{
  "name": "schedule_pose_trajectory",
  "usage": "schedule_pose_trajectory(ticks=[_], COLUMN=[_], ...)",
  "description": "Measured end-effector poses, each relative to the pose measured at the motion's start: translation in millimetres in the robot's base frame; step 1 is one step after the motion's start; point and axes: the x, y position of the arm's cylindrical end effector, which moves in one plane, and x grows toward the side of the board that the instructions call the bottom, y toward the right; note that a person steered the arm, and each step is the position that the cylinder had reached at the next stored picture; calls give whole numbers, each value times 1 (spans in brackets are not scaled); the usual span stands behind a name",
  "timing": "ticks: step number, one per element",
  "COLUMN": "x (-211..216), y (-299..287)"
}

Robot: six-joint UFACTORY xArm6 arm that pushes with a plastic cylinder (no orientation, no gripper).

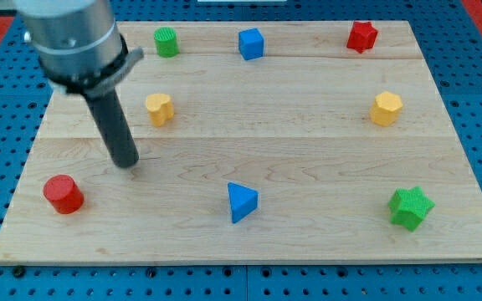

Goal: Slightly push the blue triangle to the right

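Note:
The blue triangle [241, 201] lies on the wooden board [308, 142] near the view's bottom, a little left of centre. My tip [126, 163] rests on the board well to the left of the triangle and slightly above it, with a wide gap between them. The tip stands between the yellow block [159, 109] above it and the red cylinder [63, 194] at its lower left, touching neither.
A green cylinder [166, 41], a blue cube [250, 43] and a red star [361, 36] line the board's top edge. A yellow hexagon [385, 109] sits at the right. A green star [411, 207] sits at the bottom right.

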Motion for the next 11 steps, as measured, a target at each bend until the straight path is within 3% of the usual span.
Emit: schedule_pose_trajectory(ticks=[1,2,3,5,8,11], x=[19,31,32,32,49,65], y=[3,43,82,99,54,63])
